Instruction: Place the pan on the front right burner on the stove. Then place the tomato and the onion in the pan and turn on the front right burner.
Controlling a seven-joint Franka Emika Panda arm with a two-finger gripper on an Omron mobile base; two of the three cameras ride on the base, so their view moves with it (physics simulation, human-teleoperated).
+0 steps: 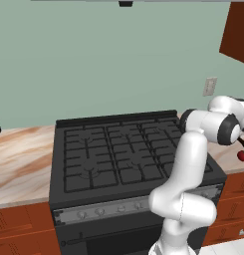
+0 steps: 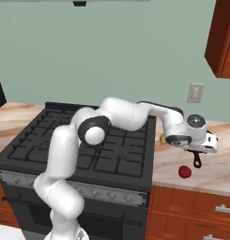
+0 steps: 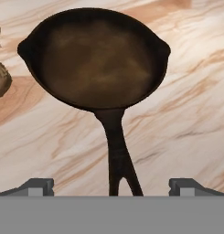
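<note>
The claw [image 3: 111, 186] is held wide apart above the counter, its two small dark fingertips [image 3: 39, 186] seen on either side of a long thin black handle, nothing gripped between them. Below it, the round shallow dark brown skillet [image 3: 95, 57] is laid flat on the marbled beige counter [image 3: 186, 114], its matte inside mottled lighter brown, with small pour lips on both sides of the rim. A tan, rough-skinned onion [image 3: 0, 77] is glimpsed just beside the pan at the edge of the hand view. From the right base view, a small glossy red tomato [image 2: 184, 171] is seen on the counter near the handle's end, right of the wide black gas stove [image 2: 65, 140]. Its front right burner [image 2: 123, 161], a black cast-iron grate, is left bare. No writing can be read.
</note>
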